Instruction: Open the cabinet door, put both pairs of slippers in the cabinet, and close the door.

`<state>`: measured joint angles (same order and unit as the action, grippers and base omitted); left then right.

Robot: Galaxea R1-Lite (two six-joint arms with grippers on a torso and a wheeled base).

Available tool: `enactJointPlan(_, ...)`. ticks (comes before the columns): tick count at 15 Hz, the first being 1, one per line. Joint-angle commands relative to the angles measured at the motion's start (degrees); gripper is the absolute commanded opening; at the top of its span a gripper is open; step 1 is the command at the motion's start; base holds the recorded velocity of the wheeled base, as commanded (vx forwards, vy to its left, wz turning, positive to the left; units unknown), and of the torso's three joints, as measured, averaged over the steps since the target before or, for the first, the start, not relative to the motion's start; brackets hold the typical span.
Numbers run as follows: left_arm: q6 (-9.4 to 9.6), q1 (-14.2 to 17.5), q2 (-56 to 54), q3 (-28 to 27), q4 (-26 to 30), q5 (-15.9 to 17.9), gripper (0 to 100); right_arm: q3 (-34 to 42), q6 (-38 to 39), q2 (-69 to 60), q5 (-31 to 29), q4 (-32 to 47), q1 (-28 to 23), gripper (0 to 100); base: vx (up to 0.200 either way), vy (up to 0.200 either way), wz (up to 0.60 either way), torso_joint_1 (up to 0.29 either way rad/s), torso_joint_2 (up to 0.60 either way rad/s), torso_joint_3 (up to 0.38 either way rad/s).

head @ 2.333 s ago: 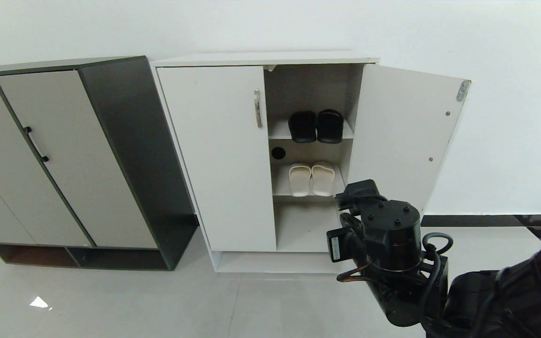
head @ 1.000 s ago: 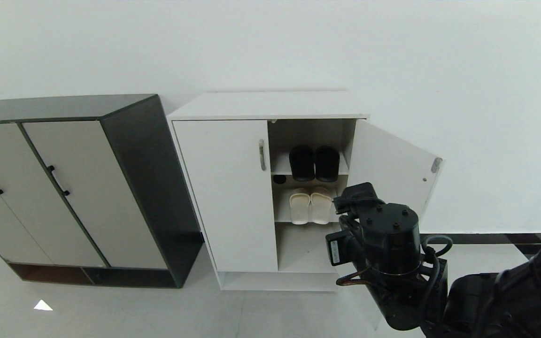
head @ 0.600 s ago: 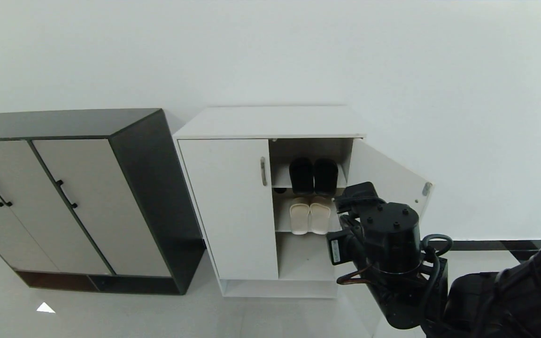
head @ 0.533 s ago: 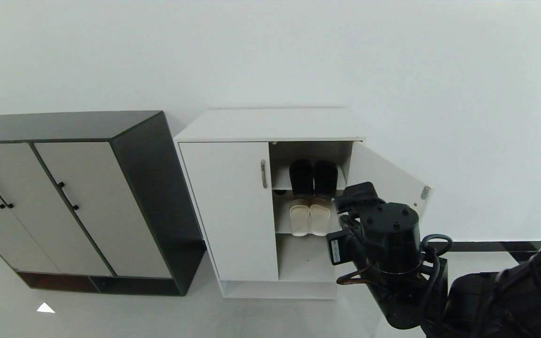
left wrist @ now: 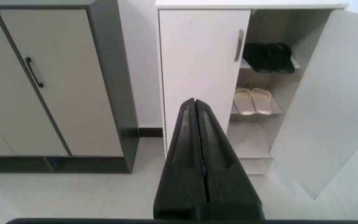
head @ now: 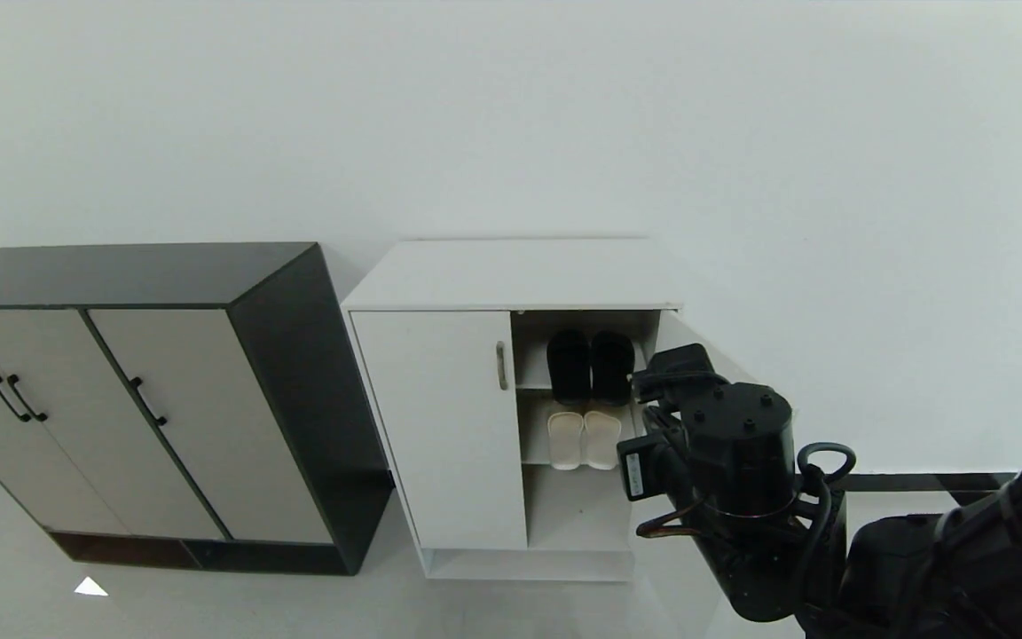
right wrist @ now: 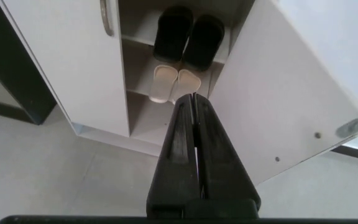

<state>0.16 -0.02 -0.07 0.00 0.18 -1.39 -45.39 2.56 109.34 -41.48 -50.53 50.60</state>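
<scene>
Fingers of the right gripper (right wrist: 194, 97) are pressed flat together, empty, in front of the white cabinet (head: 511, 275), whose right door (right wrist: 278, 93) stands open. The left gripper (left wrist: 195, 103) is equally pinched, touching nothing. Inside lie 2 pairs: black slippers (head: 590, 366) on the upper shelf, white slippers (head: 584, 438) on the shelf below.

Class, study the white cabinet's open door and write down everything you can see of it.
The open door is a flat white panel, seemingly laminated board. It hangs upright from the right side of the white cabinet and stands swung wide, with its plain inner face showing. A small metal plate sits near one outer corner, and two small screw heads dot the face near the free edge. Nothing but the cabinet is seen touching it.
</scene>
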Motion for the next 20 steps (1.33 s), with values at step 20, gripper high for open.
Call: enactJointPlan(20, 0.02, 0.02, 0.07, 0.0, -0.01, -0.02, 0, 1.26, -0.45, 1.32, 3.16, -0.36, -2.35, 0, 0.0, 0.0, -0.21, 0.136, -0.29, -0.158)
